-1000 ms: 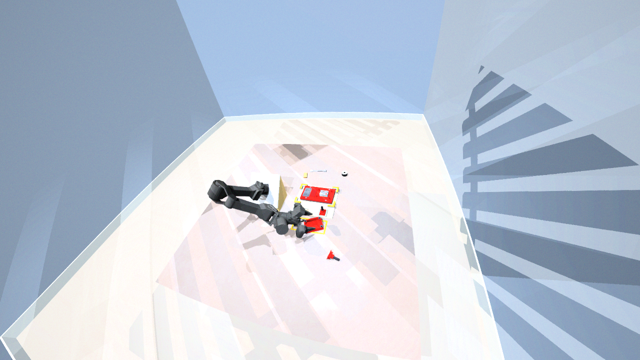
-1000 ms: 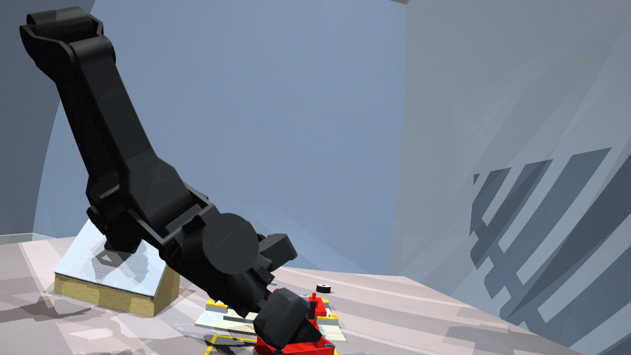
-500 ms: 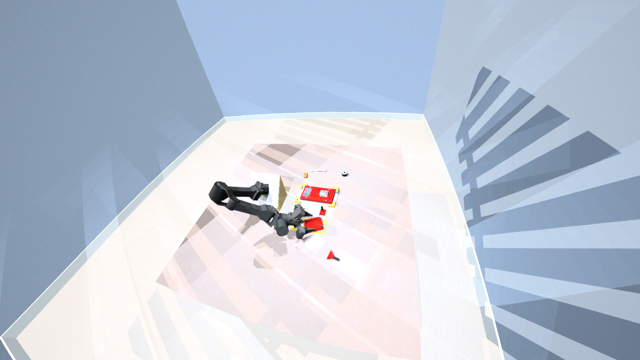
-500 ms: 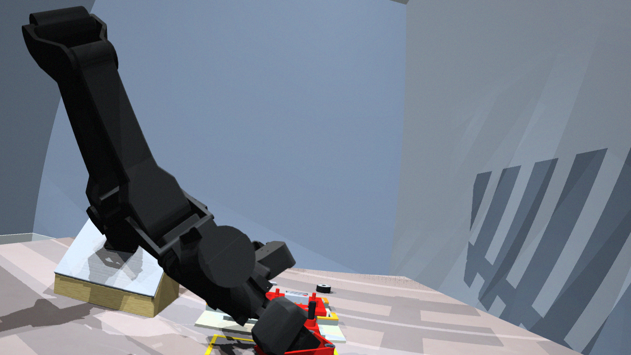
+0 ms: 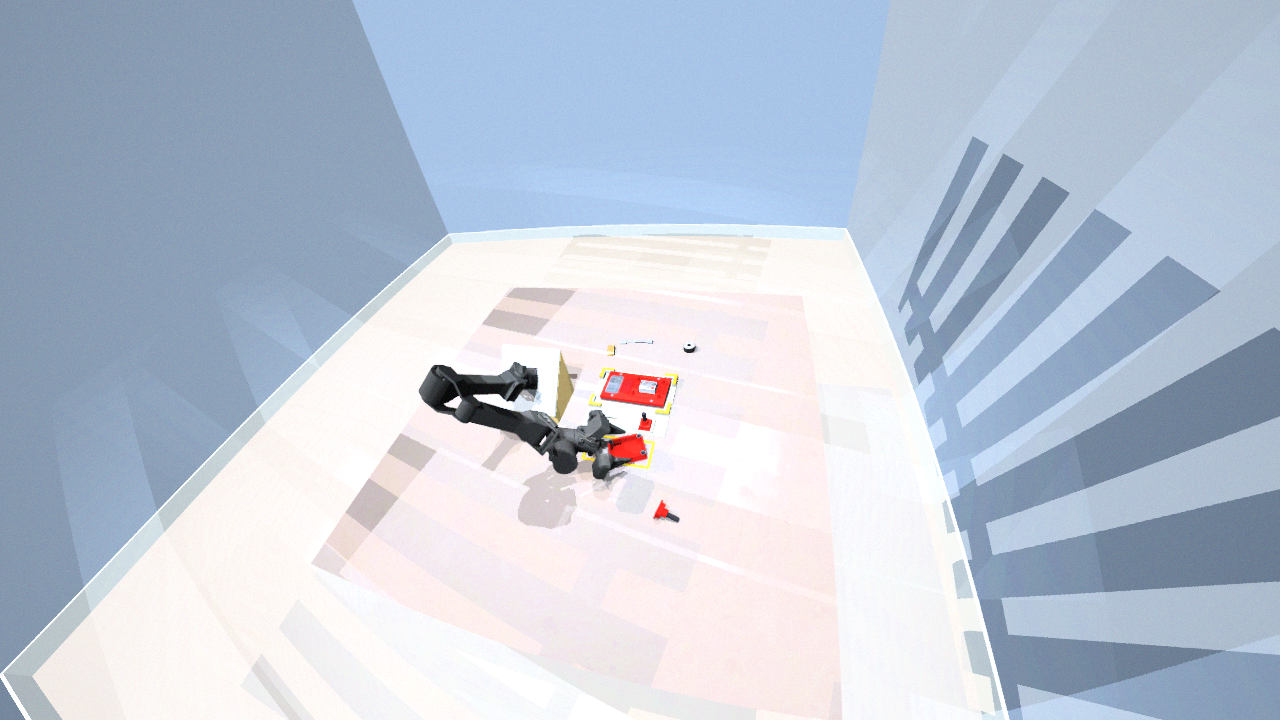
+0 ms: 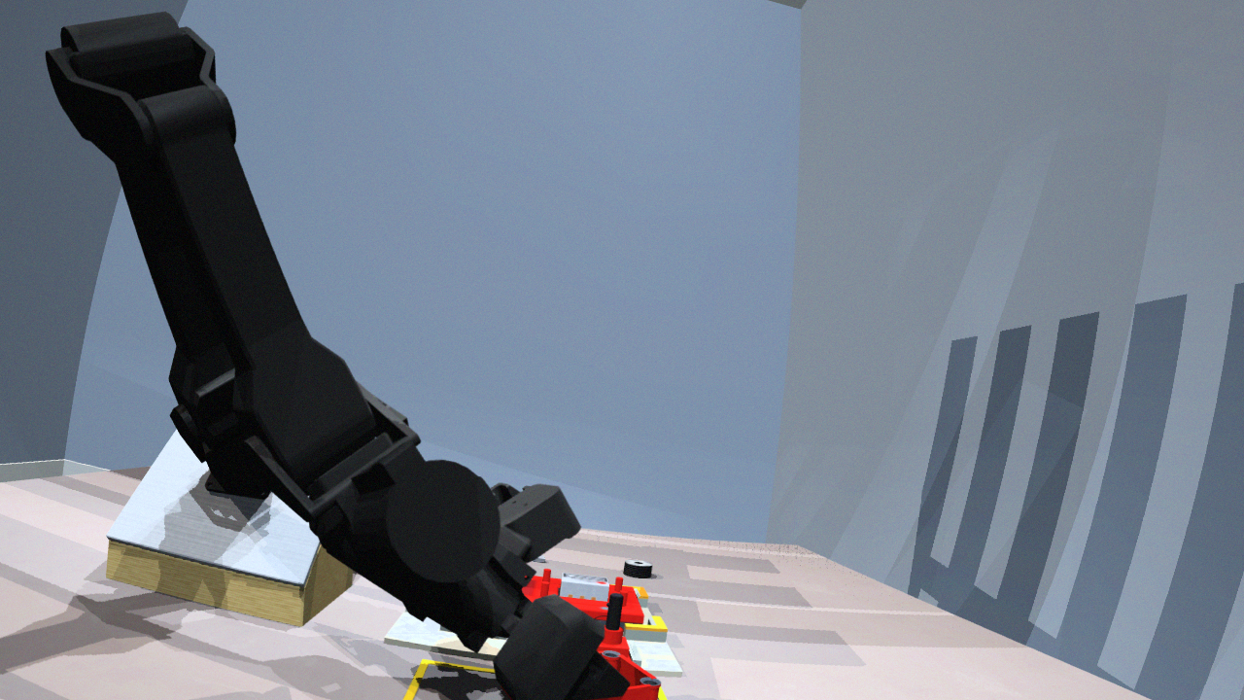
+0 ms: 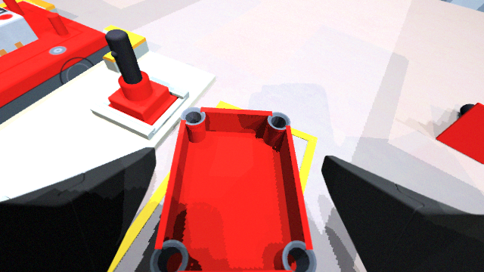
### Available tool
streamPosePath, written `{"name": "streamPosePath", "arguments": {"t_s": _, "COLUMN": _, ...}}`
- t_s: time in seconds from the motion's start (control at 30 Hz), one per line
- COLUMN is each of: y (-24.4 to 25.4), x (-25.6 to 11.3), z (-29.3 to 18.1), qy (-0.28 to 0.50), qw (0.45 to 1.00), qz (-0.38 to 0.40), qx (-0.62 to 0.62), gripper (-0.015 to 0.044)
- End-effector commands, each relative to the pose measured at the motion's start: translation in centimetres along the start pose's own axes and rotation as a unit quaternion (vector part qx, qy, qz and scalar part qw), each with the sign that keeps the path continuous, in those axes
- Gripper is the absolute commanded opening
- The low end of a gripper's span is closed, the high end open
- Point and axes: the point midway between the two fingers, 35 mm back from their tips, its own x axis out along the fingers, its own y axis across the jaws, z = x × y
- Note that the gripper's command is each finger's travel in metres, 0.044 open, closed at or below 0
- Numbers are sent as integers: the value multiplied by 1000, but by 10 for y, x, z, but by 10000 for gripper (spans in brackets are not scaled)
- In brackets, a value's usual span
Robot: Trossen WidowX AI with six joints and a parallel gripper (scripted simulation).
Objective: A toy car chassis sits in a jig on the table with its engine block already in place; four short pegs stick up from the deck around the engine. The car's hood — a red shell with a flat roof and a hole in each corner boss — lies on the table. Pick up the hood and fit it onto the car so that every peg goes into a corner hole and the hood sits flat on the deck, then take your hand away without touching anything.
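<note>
The red hood [image 5: 630, 448] [image 6: 641, 682] [image 7: 234, 181] lies roof down on the table, its hollow side and ringed corner holes facing up, partly over a yellow outline [image 5: 651, 454] [image 7: 310, 151]. My gripper [image 5: 629, 446] [image 7: 241, 159] is open and low, tilted, with one finger on each side of the hood and a gap to both long walls. The red chassis [image 5: 635, 400] [image 7: 88, 42] sits in the jig behind, with the grey engine block [image 5: 648, 387] [image 6: 584, 587] [image 7: 17, 34] on its deck. Upright red pegs [image 6: 546, 577] [image 7: 57, 24] show beside the engine; the others are hidden or too small.
A red part with a black post [image 5: 645, 422] [image 6: 613, 619] [image 7: 126, 60] stands between hood and chassis. A similar part [image 5: 662, 511] [image 7: 466, 132] lies on its side at the front right. A black wheel [image 5: 689, 347] [image 6: 638, 569], a thin rod [image 5: 637, 342] and an orange block [image 5: 611, 350] lie behind the jig.
</note>
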Motion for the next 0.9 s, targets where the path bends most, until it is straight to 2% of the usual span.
{"name": "streamPosePath", "arguments": {"t_s": 0.0, "y": 2, "x": 2, "z": -3, "qy": 0, "qw": 1000, "qz": 4, "qx": 0, "gripper": 440}}
{"name": "streamPosePath", "arguments": {"t_s": 0.87, "y": 2, "x": 8, "z": -14, "qy": 1, "qw": 1000, "qz": 4, "qx": 0, "gripper": 440}}
